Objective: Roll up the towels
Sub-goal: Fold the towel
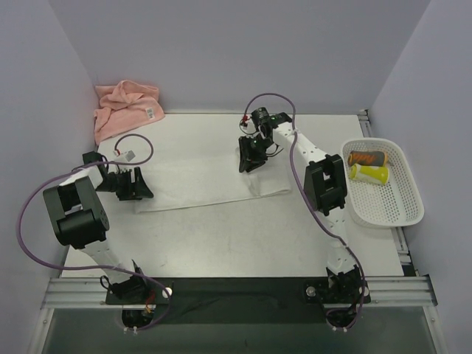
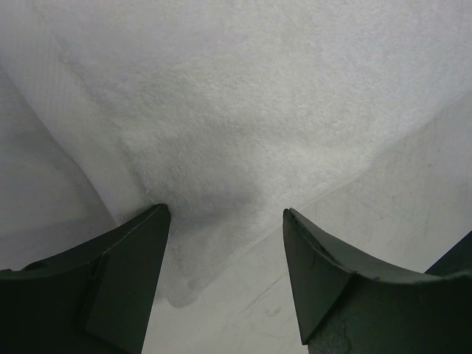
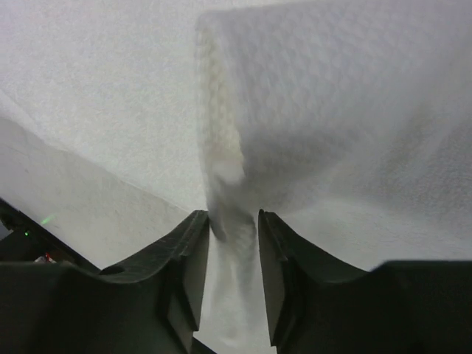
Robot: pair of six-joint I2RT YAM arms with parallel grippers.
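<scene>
The white towel (image 1: 199,173) lies flat across the middle of the table, long side running left to right. My left gripper (image 1: 144,188) sits low at its left end, open, with the towel's corner (image 2: 243,110) and bare table between its fingers (image 2: 225,214). My right gripper (image 1: 249,164) is over the towel's far right part. Its jaws (image 3: 234,215) are pinched on a raised fold of the white towel (image 3: 332,110), which curls up just beyond the fingertips. The salmon-pink towel (image 1: 125,107) is crumpled in the back left corner, its small white tag showing.
A white mesh basket (image 1: 413,214) stands at the right edge of the table. It holds an orange-brown can (image 1: 367,158) and a yellow can (image 1: 369,173). Walls close off the left, back and right sides.
</scene>
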